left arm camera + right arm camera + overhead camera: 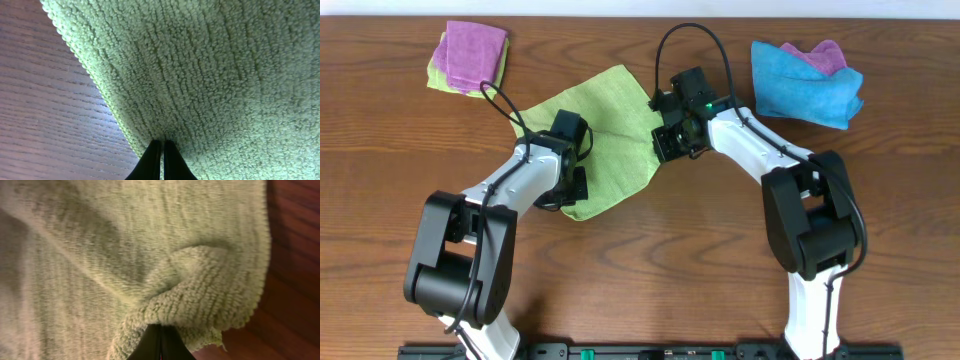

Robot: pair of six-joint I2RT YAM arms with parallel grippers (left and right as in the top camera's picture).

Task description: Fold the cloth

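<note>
A light green terry cloth (605, 125) lies spread on the wooden table between my two arms. My left gripper (568, 170) is shut on its left edge; in the left wrist view the black fingertips (161, 147) pinch the cloth (215, 75) next to its hem. My right gripper (670, 135) is shut on the cloth's right edge; in the right wrist view the fingertips (160, 330) pinch a bunched fold of the cloth (125, 245) near a corner.
A folded purple cloth on a green one (470, 55) sits at the back left. A blue cloth with a purple one partly under it (807, 80) sits at the back right. Bare wooden table (650, 270) lies in front.
</note>
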